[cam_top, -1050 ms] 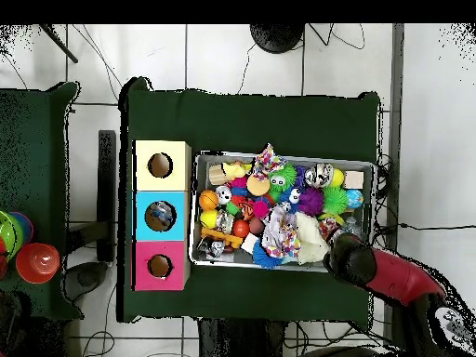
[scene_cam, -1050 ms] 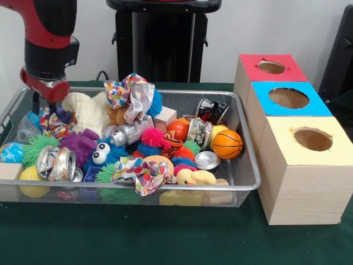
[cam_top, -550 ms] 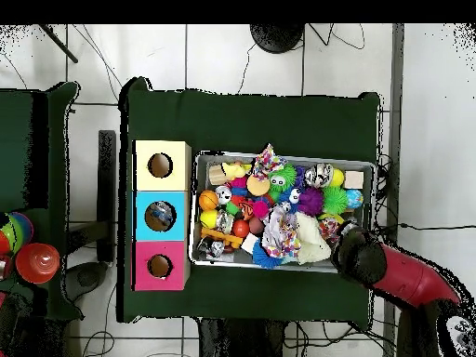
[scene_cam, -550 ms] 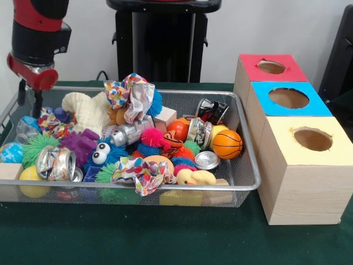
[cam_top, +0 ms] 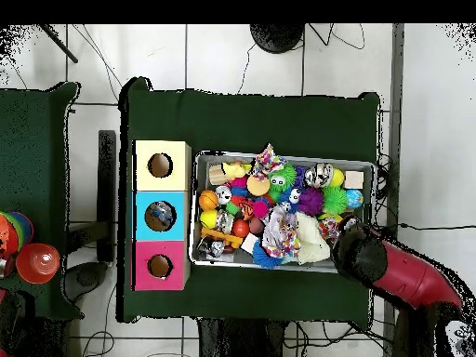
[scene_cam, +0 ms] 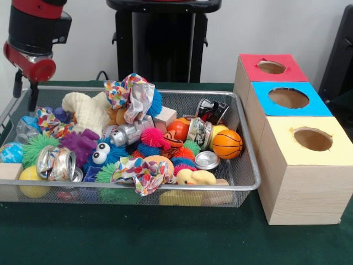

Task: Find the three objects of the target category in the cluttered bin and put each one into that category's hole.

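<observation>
Gripper (scene_cam: 25,94) hangs empty, fingers apart, above the wire bin's (scene_cam: 165,186) corner, crumpled patterned cloth (scene_cam: 52,126) just below.

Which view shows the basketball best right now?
The front view: the basketball sits unobstructed at the bin's end nearest the boxes, seams clear. The overhead view shows it only as a small orange spot beside the blue box.

Red-and-black arm (scene_cam: 34,33), thin dark pincer (scene_cam: 25,95)
</observation>
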Robot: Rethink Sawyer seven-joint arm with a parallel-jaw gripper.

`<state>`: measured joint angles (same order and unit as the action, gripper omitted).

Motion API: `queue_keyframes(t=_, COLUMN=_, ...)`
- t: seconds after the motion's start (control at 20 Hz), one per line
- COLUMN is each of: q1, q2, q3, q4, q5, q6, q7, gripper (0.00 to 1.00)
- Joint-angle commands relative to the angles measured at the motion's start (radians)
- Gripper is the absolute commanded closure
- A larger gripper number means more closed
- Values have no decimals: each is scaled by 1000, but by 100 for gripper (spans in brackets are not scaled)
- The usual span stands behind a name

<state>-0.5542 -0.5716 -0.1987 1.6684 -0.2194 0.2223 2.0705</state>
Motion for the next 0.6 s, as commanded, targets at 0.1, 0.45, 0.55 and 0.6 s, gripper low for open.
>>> queue_keyframes(t=0.1, q1=76, q2=142, q3=-49, q4=14, q5=149, q6=44, q7=274, gripper=0)
queue_keyframes(t=0.45, q1=96, q2=224, q3=-83, q4=-12, q5=251, q6=32, q7=285, gripper=0)
queue_keyframes(t=0.55, q1=93, q2=248, q3=-86, q4=-25, q5=265, q6=19, q7=264, gripper=0)
queue_keyframes(t=0.6, q1=94, q2=264, q3=-92, q4=-39, q5=273, q6=22, q7=254, gripper=0)
